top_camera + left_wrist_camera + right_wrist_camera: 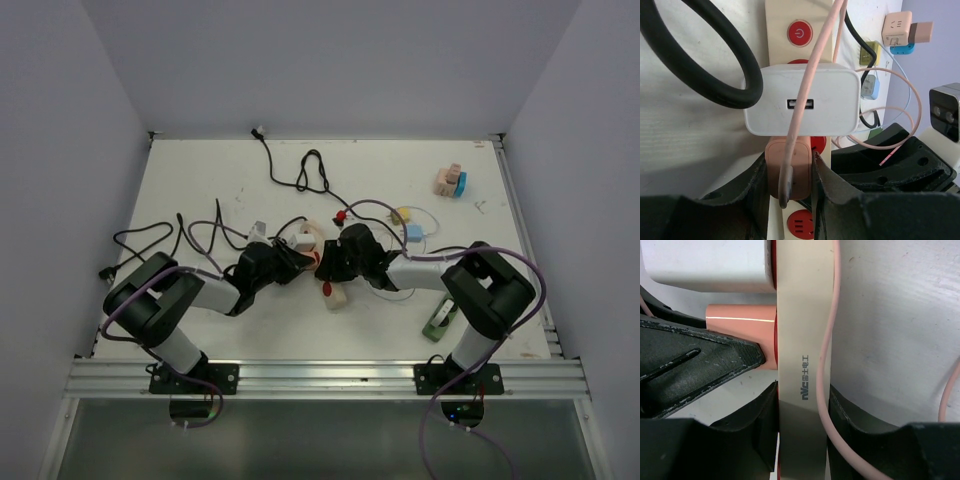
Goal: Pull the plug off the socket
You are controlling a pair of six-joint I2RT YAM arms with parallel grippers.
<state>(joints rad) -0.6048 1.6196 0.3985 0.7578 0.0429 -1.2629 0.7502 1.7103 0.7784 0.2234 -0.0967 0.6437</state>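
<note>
A cream power strip (336,296) with red sockets lies mid-table. A pink plug (790,167) with a pink cable sits in one socket, just below a white USB charger (802,102). My left gripper (789,185) is shut on the pink plug, one finger on each side. My right gripper (802,435) is shut on the power strip (802,340), clamping its socket face and its back. The right wrist view shows the pink plug (740,320) side-on, still seated, with the left gripper's finger (700,365) against it. In the top view both grippers (295,262) (338,262) meet at the strip.
A thick black cable (705,65) loops beside the charger. The strip's red power button (799,34) is farther along. Thin black cables (150,235) lie at the left. Small adapters (450,182) (405,222) sit at the back right, and a green object (440,322) near the right arm.
</note>
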